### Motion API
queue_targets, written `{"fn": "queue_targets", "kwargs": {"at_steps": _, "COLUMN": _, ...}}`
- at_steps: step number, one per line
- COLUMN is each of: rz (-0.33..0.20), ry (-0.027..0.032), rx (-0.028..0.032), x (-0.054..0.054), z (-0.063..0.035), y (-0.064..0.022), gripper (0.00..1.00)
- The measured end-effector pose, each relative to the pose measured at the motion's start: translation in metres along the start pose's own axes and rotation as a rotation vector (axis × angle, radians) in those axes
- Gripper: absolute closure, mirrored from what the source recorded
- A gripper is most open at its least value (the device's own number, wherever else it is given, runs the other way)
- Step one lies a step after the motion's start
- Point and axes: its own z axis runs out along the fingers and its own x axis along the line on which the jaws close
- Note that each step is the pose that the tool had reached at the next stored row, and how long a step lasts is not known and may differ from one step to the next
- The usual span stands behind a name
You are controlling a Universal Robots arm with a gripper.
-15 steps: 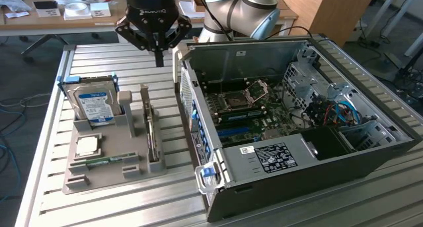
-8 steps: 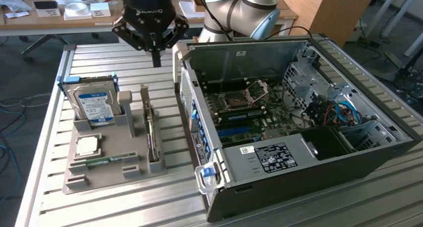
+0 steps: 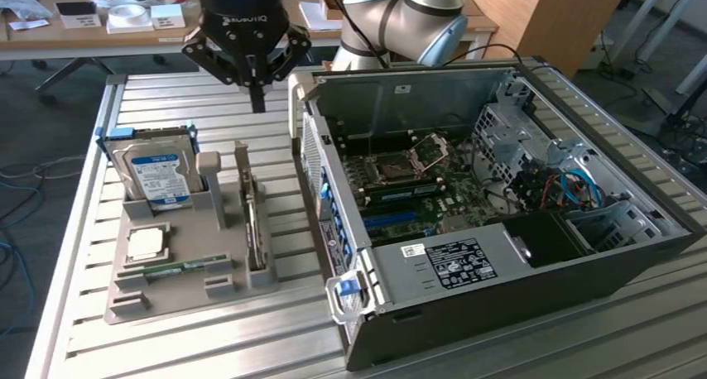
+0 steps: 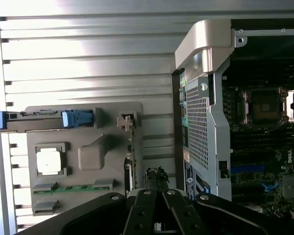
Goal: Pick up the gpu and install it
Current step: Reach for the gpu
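The gpu (image 3: 255, 226) is a thin card standing on edge in a slot of the grey holder tray (image 3: 177, 300), beside the open computer case (image 3: 531, 263). In the wrist view the gpu (image 4: 133, 156) shows edge-on as a narrow dark strip. My gripper (image 3: 257, 98) hangs above the slatted table between the tray and the case, beside the card and well above it. Its fingers are shut with nothing between them. The wrist view has the gripper (image 4: 157, 177) close to one end of the card, on the case side.
The tray also holds a blue-labelled hard drive (image 3: 158, 176) upright, a square processor chip (image 3: 147, 244) and a green memory stick (image 3: 177, 269). The case lies open with its motherboard (image 3: 411, 189) and blue slot (image 3: 392, 222) exposed. Cluttered desks stand behind the table.
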Motion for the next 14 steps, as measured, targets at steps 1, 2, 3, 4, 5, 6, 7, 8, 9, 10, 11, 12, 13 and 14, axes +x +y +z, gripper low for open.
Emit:
{"fn": "queue_targets", "kwargs": {"at_steps": 1, "rz": 0.0, "ry": -0.0004, "rx": 0.0, "x": 0.003, "z": -0.0002, "y": -0.0002, "gripper": 0.89}}
{"fn": "queue_targets", "kwargs": {"at_steps": 2, "rz": 0.0, "ry": -0.0007, "rx": 0.0, "x": 0.006, "z": -0.0003, "y": -0.0004, "gripper": 0.89}}
{"fn": "queue_targets", "kwargs": {"at_steps": 3, "rz": 0.0, "ry": -0.001, "rx": -0.0001, "x": 0.008, "z": -0.0004, "y": -0.0005, "gripper": 0.89}}
{"fn": "queue_targets", "kwargs": {"at_steps": 4, "rz": 0.0, "ry": -0.001, "rx": -0.0001, "x": 0.01, "z": -0.0005, "y": -0.0007, "gripper": 0.89}}
{"fn": "queue_targets", "kwargs": {"at_steps": 5, "rz": 0.0, "ry": -0.0012, "rx": -0.0002, "x": 0.01, "z": -0.0004, "y": -0.0007, "gripper": 0.89}}
{"fn": "queue_targets", "kwargs": {"at_steps": 6, "rz": 0.0, "ry": -0.0012, "rx": -0.0002, "x": 0.01, "z": -0.0005, "y": -0.0009, "gripper": 0.89}}
{"fn": "queue_targets", "kwargs": {"at_steps": 7, "rz": 0.0, "ry": -0.001, "rx": -0.0001, "x": 0.01, "z": -0.0005, "y": -0.0013, "gripper": 0.89}}
{"fn": "queue_targets", "kwargs": {"at_steps": 8, "rz": 0.0, "ry": -0.001, "rx": -0.0002, "x": 0.01, "z": -0.0005, "y": -0.002, "gripper": 0.89}}
{"fn": "queue_targets", "kwargs": {"at_steps": 9, "rz": 0.0, "ry": -0.0011, "rx": -0.0002, "x": 0.01, "z": -0.0006, "y": -0.0031, "gripper": 0.89}}
{"fn": "queue_targets", "kwargs": {"at_steps": 10, "rz": 0.0, "ry": -0.001, "rx": -0.0001, "x": 0.01, "z": -0.0007, "y": -0.0045, "gripper": 0.89}}
{"fn": "queue_targets", "kwargs": {"at_steps": 11, "rz": 0.0, "ry": -0.001, "rx": -0.0002, "x": 0.011, "z": -0.0008, "y": -0.006, "gripper": 0.89}}
{"fn": "queue_targets", "kwargs": {"at_steps": 12, "rz": 0.0, "ry": -0.0011, "rx": -0.0002, "x": 0.011, "z": -0.0008, "y": -0.0078, "gripper": 0.89}}
{"fn": "queue_targets", "kwargs": {"at_steps": 13, "rz": 0.0, "ry": -0.0011, "rx": -0.0001, "x": 0.012, "z": -0.001, "y": -0.0101, "gripper": 0.89}}
{"fn": "queue_targets", "kwargs": {"at_steps": 14, "rz": 0.0, "ry": -0.0011, "rx": -0.0001, "x": 0.012, "z": -0.0011, "y": -0.0121, "gripper": 0.89}}
